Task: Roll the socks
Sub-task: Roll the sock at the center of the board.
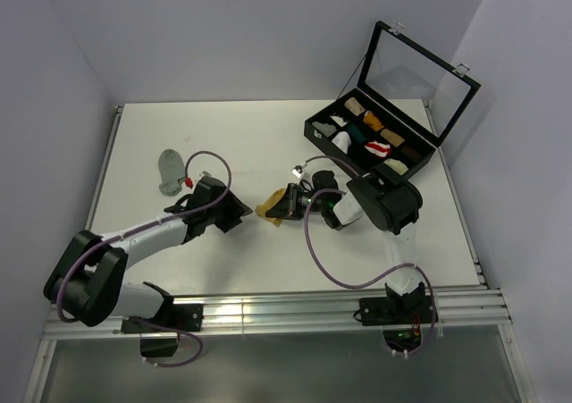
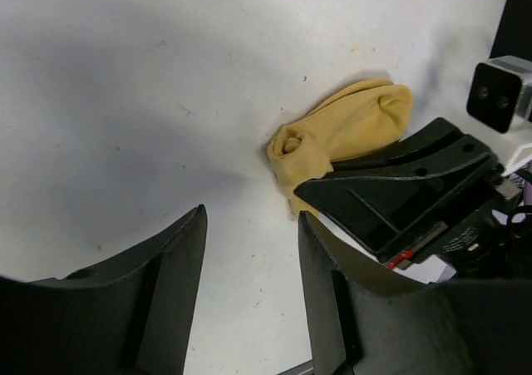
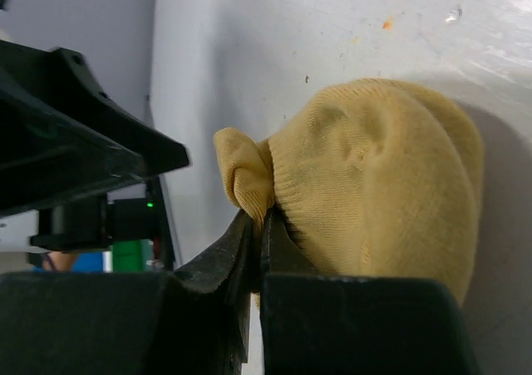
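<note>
Left of the case (image 1: 308, 133), the right gripper (image 3: 258, 225) pinches the half-rolled yellow sock (image 3: 374, 175); the left gripper (image 2: 249, 225) stands open beside it. Farther left, the grey sock (image 1: 170, 169) lies unrolled.

The white-and-black left arm (image 1: 134, 238) stretched from its base, below and well to the left of the small mustard-yellow fabric sock (image 1: 267, 212), with its forearm slanting up and rightward toward it. Its black two-finger left gripper (image 2: 252, 225) stood just left of the sock and apart from it, jaws parted with nothing between them. The white-and-black right arm (image 1: 386, 205) rose from its base to an elbow on the right of the sock, and its wrist reached leftward to it. The black two-finger right gripper (image 3: 254, 227) was closed tight, pinching a bunched fold at the sock's edge. The two grippers faced each other across the sock.
</note>
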Available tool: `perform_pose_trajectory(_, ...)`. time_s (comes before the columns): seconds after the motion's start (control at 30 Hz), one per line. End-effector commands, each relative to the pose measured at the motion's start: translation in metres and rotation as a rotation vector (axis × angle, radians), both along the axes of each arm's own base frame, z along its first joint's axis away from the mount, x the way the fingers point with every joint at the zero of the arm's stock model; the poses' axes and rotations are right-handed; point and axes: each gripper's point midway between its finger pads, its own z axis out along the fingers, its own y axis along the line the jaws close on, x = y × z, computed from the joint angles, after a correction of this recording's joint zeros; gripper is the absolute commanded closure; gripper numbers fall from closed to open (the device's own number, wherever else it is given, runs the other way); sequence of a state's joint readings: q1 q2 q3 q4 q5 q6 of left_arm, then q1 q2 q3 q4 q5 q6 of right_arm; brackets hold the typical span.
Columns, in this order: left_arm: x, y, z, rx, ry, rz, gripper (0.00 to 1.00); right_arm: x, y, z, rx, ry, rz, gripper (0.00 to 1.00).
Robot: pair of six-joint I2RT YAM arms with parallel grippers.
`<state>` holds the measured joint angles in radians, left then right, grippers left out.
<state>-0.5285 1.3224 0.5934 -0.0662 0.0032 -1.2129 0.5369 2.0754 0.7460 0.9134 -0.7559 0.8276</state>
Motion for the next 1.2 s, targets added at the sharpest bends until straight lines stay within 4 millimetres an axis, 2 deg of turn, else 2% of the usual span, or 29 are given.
perform_pose_trajectory(0.0, 0.012, -0.02, 0.009, -0.047, -0.039, -0.041, 0.47, -0.004, -0.007, -0.003, 0.072, 0.12, -0.031, 1.0)
perform_pose_trajectory(0.27, 0.02, -0.034, -0.011, -0.067, 0.011, -0.054, 0.48, -0.001, -0.014, -0.015, 0.072, 0.184, -0.062, 1.0)
perform_pose_trajectory(0.53, 0.027, -0.046, -0.014, -0.111, 0.008, -0.062, 0.48, -0.003, -0.021, -0.031, -0.024, 0.219, -0.085, 1.0)
perform_pose_trajectory(0.73, 0.027, -0.048, -0.024, -0.117, 0.037, -0.056, 0.49, -0.005, -0.025, -0.041, -0.078, 0.266, -0.107, 1.0)
perform_pose_trajectory(0.87, 0.027, -0.046, -0.035, -0.084, 0.065, -0.049, 0.56, -0.005, -0.027, -0.044, -0.104, 0.285, -0.117, 1.0)
perform_pose_trajectory(0.97, 0.025, -0.044, -0.045, -0.059, 0.096, -0.049, 0.67, -0.005, -0.03, -0.045, -0.132, 0.29, -0.124, 1.0)
perform_pose_trajectory(1.1, 0.023, -0.043, -0.055, -0.023, 0.13, -0.048, 0.77, -0.003, -0.036, -0.045, -0.198, 0.288, -0.147, 1.0)
perform_pose_trajectory(1.17, 0.022, -0.039, -0.062, 0.008, 0.15, -0.043, 0.83, -0.005, -0.04, -0.047, -0.244, 0.283, -0.141, 0.96)
